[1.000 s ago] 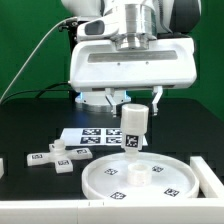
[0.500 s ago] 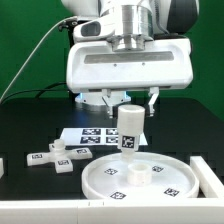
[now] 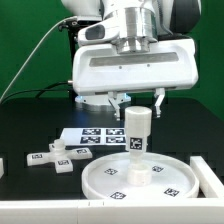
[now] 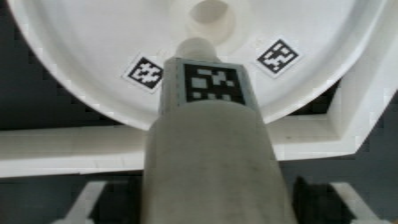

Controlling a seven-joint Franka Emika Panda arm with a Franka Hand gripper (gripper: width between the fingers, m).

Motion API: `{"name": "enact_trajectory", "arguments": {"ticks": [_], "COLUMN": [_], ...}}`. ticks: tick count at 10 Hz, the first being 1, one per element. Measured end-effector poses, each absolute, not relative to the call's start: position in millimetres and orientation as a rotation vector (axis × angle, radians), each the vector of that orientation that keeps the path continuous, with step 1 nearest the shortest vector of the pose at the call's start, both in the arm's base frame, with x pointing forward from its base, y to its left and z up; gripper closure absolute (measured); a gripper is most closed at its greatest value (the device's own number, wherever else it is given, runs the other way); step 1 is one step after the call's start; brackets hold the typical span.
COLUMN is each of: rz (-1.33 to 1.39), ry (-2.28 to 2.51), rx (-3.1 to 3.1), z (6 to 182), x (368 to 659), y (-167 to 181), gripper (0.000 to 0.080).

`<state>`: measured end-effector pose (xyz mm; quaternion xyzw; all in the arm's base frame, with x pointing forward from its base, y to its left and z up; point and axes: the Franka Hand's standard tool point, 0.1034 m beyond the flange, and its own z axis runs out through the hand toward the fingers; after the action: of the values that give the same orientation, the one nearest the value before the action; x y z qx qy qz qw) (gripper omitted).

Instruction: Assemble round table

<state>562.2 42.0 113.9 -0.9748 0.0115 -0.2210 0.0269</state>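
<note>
White robot arm points down at a slant near the bench's front edge, its gripper (image 3: pixel 139 101) clamped on the upright leg (image 3: pixel 139 132).

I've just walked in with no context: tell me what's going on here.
The tool grips the cylinder leg upright over the round disc, near its middle; whether it touches yet can't be told. The cross-shaped foot lies loose on the table at the exterior view's left, beside the marker board.

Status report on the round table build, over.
Pincer shut on cylinder leg, held upright. Leg over round disc, just short of centre hole. Nothing between them.
</note>
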Motion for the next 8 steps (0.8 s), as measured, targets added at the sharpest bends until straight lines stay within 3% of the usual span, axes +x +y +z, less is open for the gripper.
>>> {"name": "enact_trajectory", "arguments": {"ticks": [2, 8], "rz": [-0.681, -0.684], "ry": [0.009, 0.004], "rx": [-3.012, -3.018], "z": [106.2, 110.7], "x": [560, 561], "y": [52, 43], "gripper": [0.0390, 0.0390]}}
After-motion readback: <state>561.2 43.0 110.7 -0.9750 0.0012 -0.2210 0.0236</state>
